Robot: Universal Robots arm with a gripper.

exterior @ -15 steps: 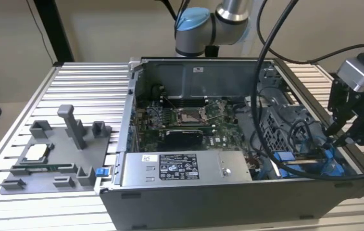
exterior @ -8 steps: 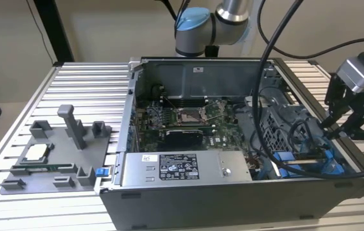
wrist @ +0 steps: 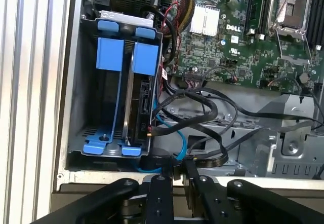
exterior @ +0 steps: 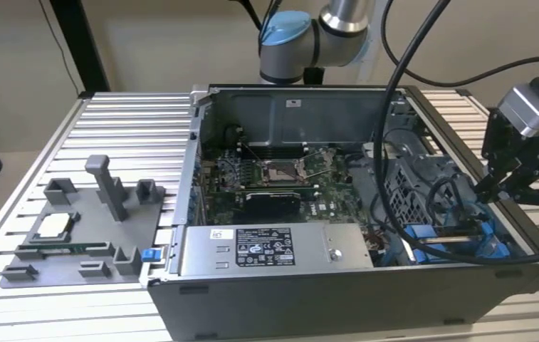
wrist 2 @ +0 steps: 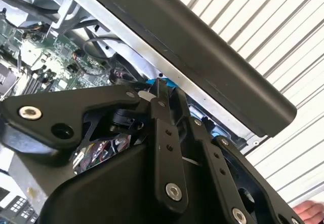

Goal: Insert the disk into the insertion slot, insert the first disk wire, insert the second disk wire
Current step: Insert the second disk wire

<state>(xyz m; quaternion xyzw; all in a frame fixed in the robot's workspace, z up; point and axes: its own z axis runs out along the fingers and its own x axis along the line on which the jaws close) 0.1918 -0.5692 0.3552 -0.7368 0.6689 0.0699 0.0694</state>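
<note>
My claw [wrist: 176,171] hangs at the rim of the open computer case [exterior: 345,303], fingers pressed together at the tips. A dark plug end [wrist: 161,161] sits right against them in the first wrist view, but I cannot tell whether it is truly pinched between them or just lying there. A blue wire [wrist: 181,142] curls away from that plug, and a tangle of black wires [wrist: 202,108] loops across the case floor just beyond it. Next to those loops stands the disk [wrist: 140,105], on edge in its blue carrier and already seated in the drive cage [wrist: 76,107]. Its connector edge faces the wires, and I see nothing plugged into it. I judge the slotting step done and the first-wire step the one in hand. That step calls for a plug squared to the port on the disk's edge and pushed straight in. The black loops must be kept from snagging, since they crowd the gap between me and the disk. Farther out lies the green motherboard [wrist: 228,41].
</note>
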